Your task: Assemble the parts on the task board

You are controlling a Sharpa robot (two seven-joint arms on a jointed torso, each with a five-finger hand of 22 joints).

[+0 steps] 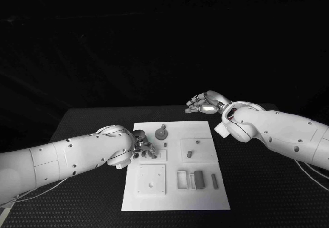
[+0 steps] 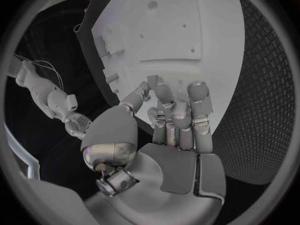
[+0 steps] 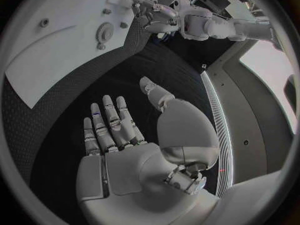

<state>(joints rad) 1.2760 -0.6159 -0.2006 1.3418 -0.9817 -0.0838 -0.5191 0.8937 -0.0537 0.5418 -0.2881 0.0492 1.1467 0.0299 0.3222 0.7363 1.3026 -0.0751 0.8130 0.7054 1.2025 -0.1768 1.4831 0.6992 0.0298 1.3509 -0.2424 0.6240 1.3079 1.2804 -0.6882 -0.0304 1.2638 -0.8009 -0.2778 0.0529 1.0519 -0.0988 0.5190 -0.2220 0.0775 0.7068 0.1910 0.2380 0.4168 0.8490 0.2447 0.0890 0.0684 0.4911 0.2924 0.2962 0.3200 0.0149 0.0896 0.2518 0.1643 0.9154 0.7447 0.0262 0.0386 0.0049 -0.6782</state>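
Head view has the white rectangular task board (image 1: 206, 199) lying in the middle of the black textured table (image 1: 82, 118), with most of the small grey parts apparently not yet fitted. A grey toothed gear (image 1: 161, 133) sits near the board's far edge, seemingly on its post. A short grey peg (image 1: 189, 154) rests on a raised square plate toward the board's right edge. Near the front edge a grey rectangular block (image 1: 198, 179) stands beside a pale open frame, and a slim grey pin (image 1: 214, 180) lies loose just to its right.

The left hand (image 1: 144, 148) hovers over the board's left edge, fingers curled downward close to the surface; it seems to pinch something, since the left wrist view shows its fingers (image 2: 177, 116) bent together with a small grey piece between thumb and index fingertips. The right hand (image 3: 119, 125) is held off the board beyond its far right corner, fingers straight, apart and empty.

By my reading, assembly is at an early stage: block, pin and peg probably need seating.
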